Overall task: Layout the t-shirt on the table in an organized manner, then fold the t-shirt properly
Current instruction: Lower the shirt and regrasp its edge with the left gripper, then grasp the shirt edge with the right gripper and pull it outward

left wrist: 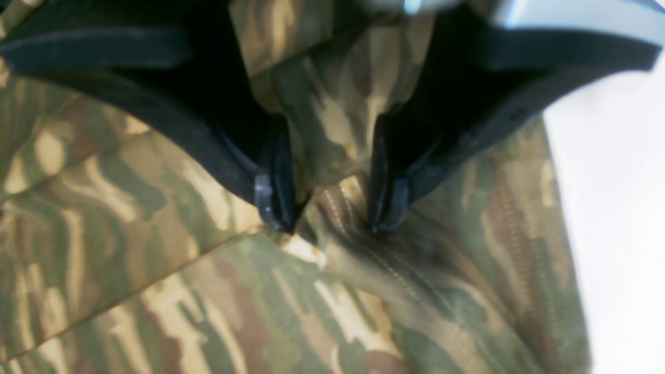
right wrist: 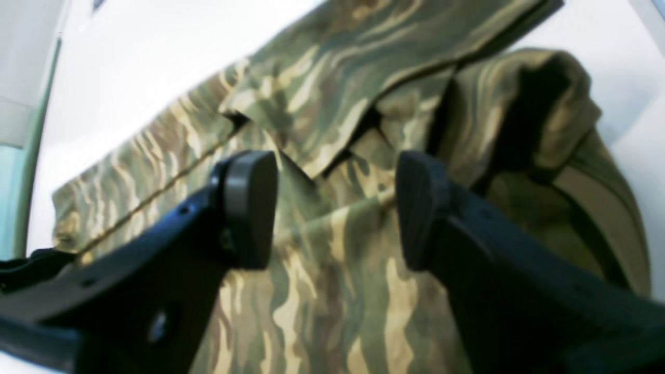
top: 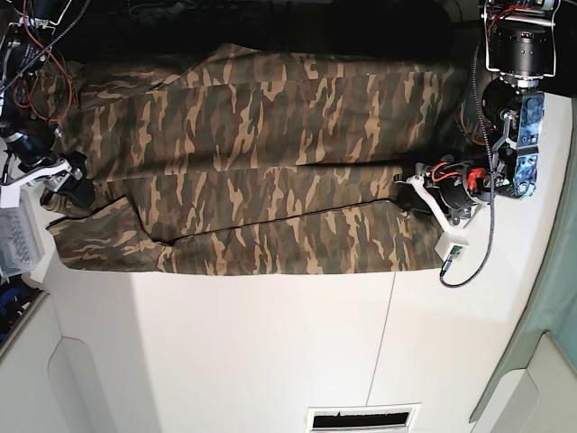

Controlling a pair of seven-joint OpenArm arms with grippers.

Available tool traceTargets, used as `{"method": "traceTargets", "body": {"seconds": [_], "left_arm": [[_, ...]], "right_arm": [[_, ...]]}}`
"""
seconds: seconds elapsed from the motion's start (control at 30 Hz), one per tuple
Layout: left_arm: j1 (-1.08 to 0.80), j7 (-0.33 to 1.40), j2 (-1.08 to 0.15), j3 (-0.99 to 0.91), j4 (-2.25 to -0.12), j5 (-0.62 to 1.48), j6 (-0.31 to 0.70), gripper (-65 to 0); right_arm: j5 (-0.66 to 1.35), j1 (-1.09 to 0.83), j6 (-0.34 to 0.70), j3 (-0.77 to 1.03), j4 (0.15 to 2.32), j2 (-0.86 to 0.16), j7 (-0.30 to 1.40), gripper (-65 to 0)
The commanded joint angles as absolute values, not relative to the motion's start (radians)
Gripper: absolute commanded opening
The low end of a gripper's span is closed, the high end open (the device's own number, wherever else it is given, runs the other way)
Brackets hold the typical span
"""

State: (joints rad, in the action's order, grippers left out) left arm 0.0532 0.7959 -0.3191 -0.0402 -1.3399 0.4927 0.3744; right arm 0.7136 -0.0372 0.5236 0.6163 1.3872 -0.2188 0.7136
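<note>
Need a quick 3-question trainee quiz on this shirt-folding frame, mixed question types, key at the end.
1. True or false: the t-shirt lies spread across the table.
2. The left gripper has its fingertips: A) up in the air, B) pressed into the cloth with a ridge of fabric between them, C) on bare table.
3. Fill in: the right gripper stands ____ above the shirt, with nothing between its pads.

Key: 1 true; 2 B; 3 open.
</note>
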Motion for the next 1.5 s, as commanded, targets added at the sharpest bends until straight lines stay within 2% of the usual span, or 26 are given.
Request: {"method": "traceTargets", "body": {"seconds": [0.0,0.3,0.4,0.6,0.93,1.3,1.47], "left_arm": [[0.078,0.782,-0.332,-0.045,-1.357,0.516,0.379,-37.8],[0.083,0.745,-0.332,-0.045,-1.357,0.535,0.379,-37.6],[0.083,0.752,-0.332,-0.045,-1.357,0.535,0.393,-34.7],[0.083,0.777,-0.332,-0.045,-1.357,0.535,0.402,-34.6],[0.082,0.783,-0.332,-0.045,-1.357,0.534,0.404,-34.6],[0.083,0.774,-0.332,-0.045,-1.357,0.535,0.404,-34.2],[0.083,0.757,-0.332,-0.045,-1.357,0.535,0.403,-32.9]], "right_arm": [[0.733,-0.023,0.531,0.622,1.401,-0.236,0.683,-29.4],[0.713,0.009,0.526,0.574,1.400,-0.229,0.662,-29.4],[0.683,0.011,0.492,0.519,1.400,-0.229,0.640,-29.4],[0.601,0.017,0.424,0.498,1.394,-0.184,0.620,-29.2],[0.583,0.119,0.430,0.498,1.192,-0.149,0.583,-29.2],[0.583,0.144,0.431,0.496,1.175,-0.146,0.578,-29.5],[0.583,0.144,0.432,0.496,1.152,-0.146,0.573,-40.6]]}}
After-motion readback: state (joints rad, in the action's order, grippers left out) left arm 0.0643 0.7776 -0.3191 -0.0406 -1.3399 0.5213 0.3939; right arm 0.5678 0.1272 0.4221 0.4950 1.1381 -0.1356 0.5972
